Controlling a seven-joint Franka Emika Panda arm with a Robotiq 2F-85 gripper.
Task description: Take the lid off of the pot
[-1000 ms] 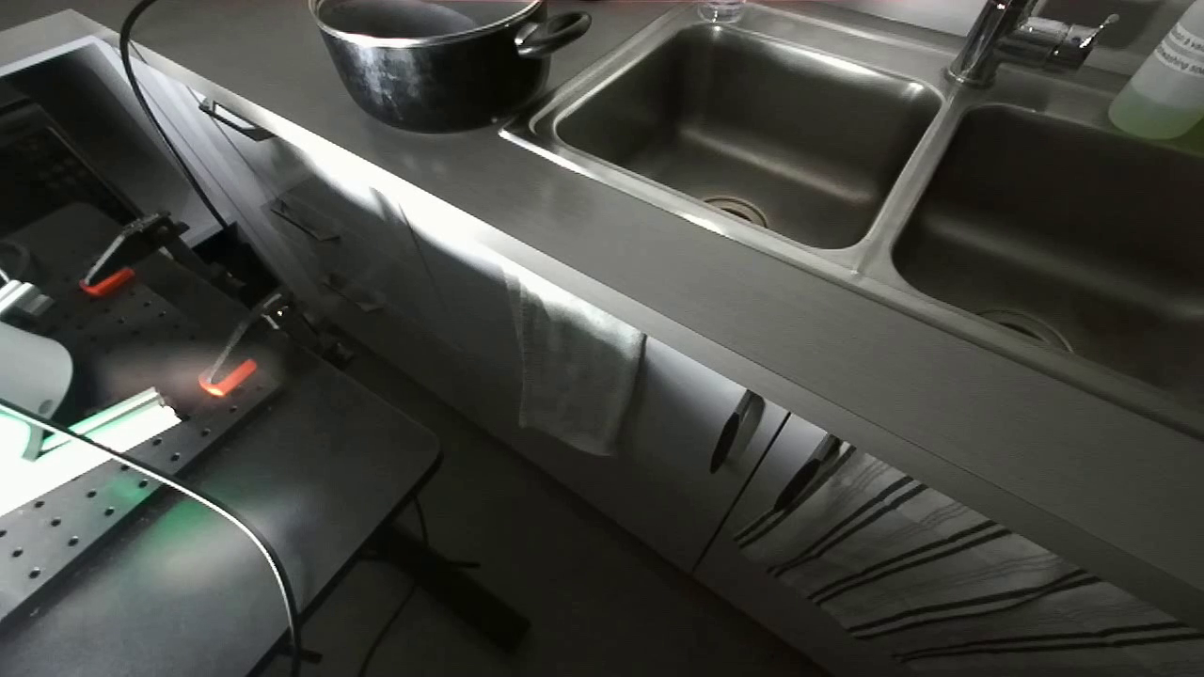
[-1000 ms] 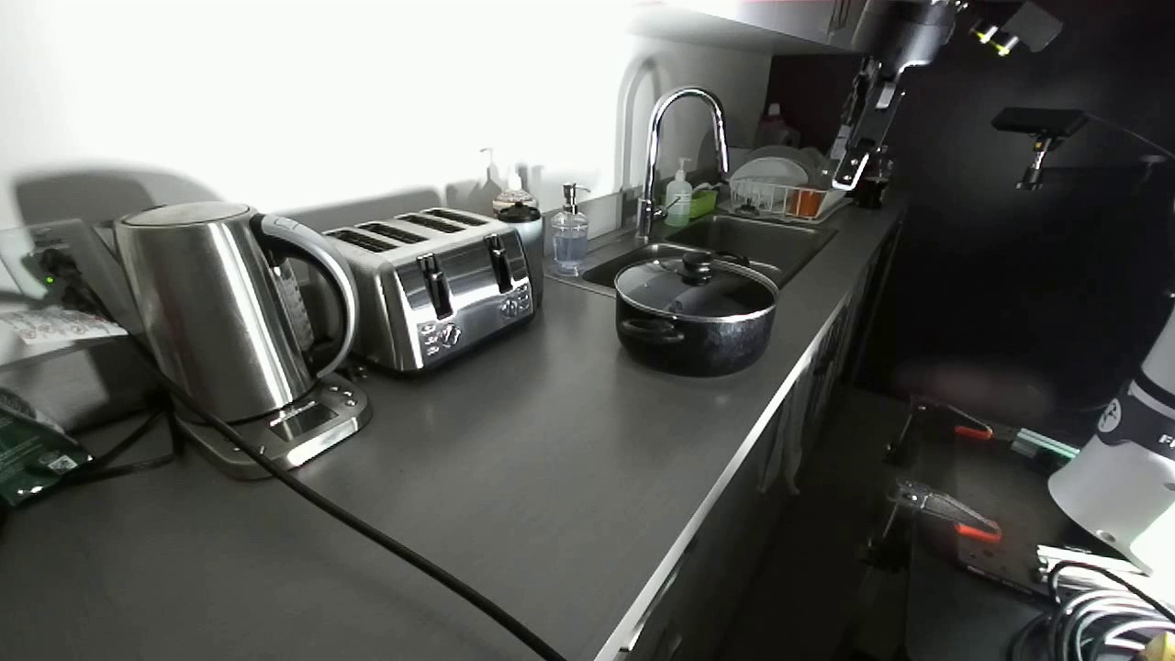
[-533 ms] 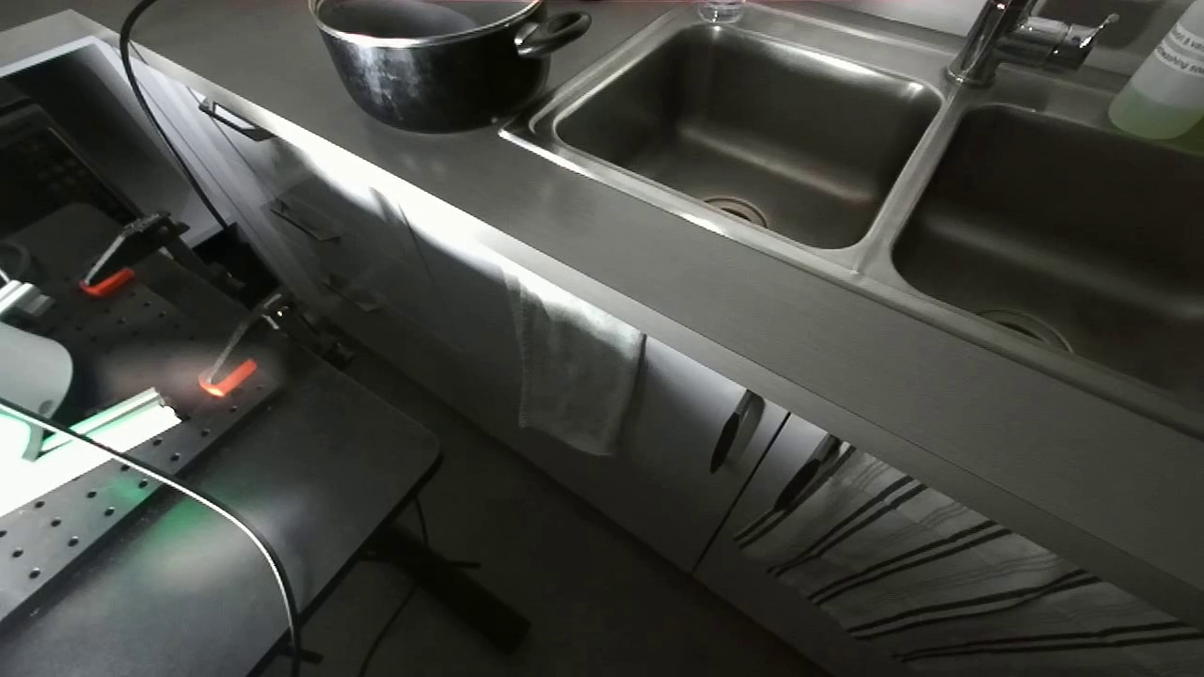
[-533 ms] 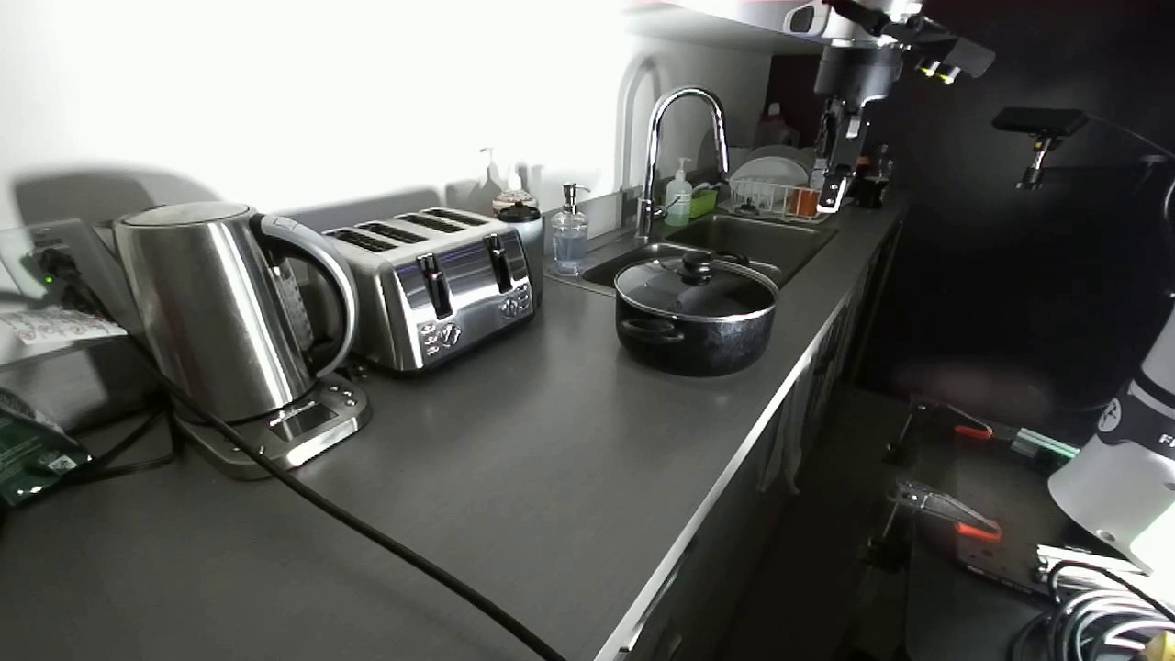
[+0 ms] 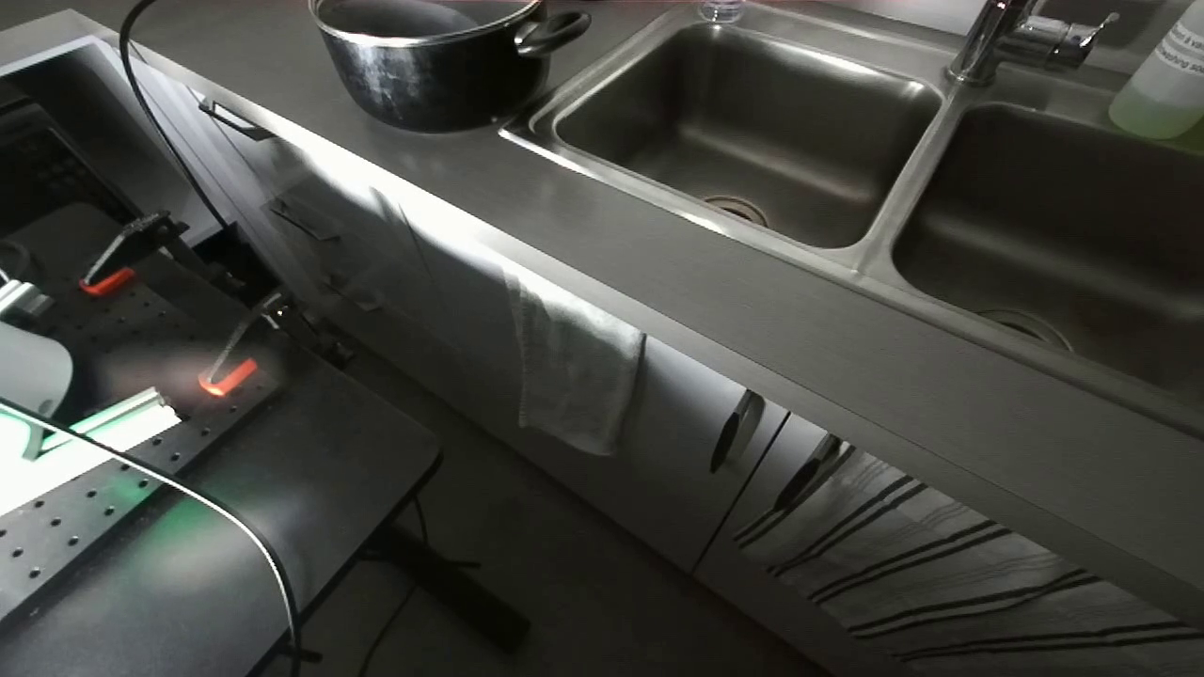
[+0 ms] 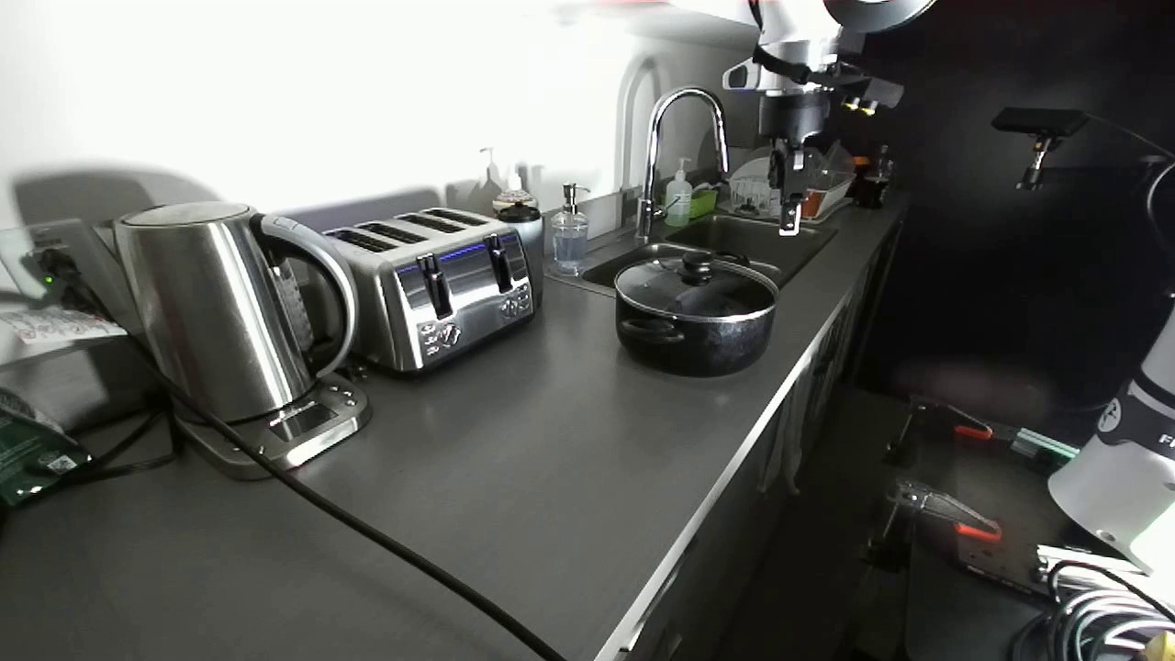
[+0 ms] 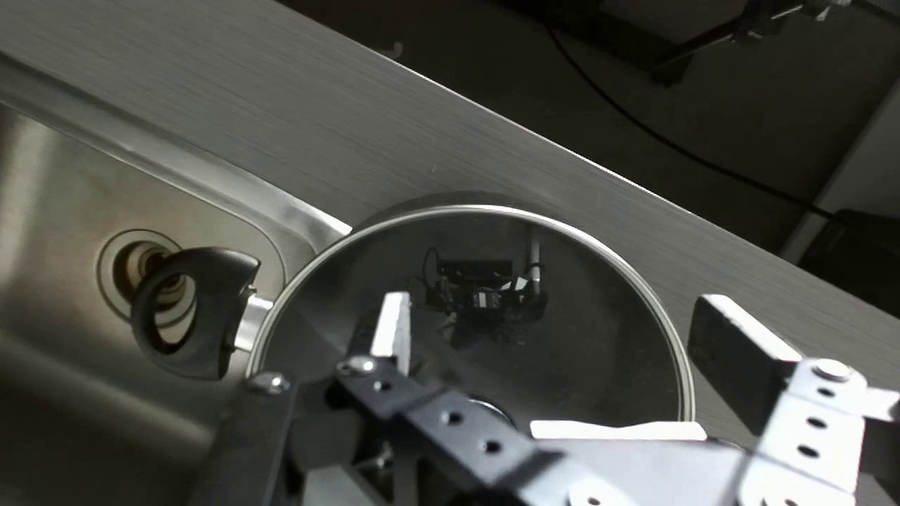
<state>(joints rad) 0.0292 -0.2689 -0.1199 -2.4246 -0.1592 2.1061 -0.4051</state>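
Note:
The dark grey pot (image 6: 698, 344) stands on the counter by the sink, also in an exterior view (image 5: 433, 85), where its top is cut off. Its glass lid (image 6: 675, 292) with a black knob (image 6: 697, 266) sits on it. My gripper (image 6: 788, 220) points down above the sink side of the pot, apart from the lid. In the wrist view the gripper (image 7: 555, 320) is open, its fingers (image 7: 735, 351) spread wide above the lid (image 7: 590, 337), nothing between them. The knob is mostly hidden behind the gripper there. A pot handle (image 7: 228, 302) reaches over the sink basin.
The double sink (image 5: 870, 226) with a tall faucet (image 6: 652, 156) lies beside the pot. A soap bottle (image 6: 569, 234), toaster (image 6: 441, 285) and kettle (image 6: 211, 312) stand along the wall. A dish rack (image 6: 776, 193) is at the far end. The counter's front edge (image 7: 520, 130) runs close to the pot.
In an exterior view my gripper has moved left and down toward the pot, and the hand has turned from tilted to nearly upright. The pot and lid have not moved.

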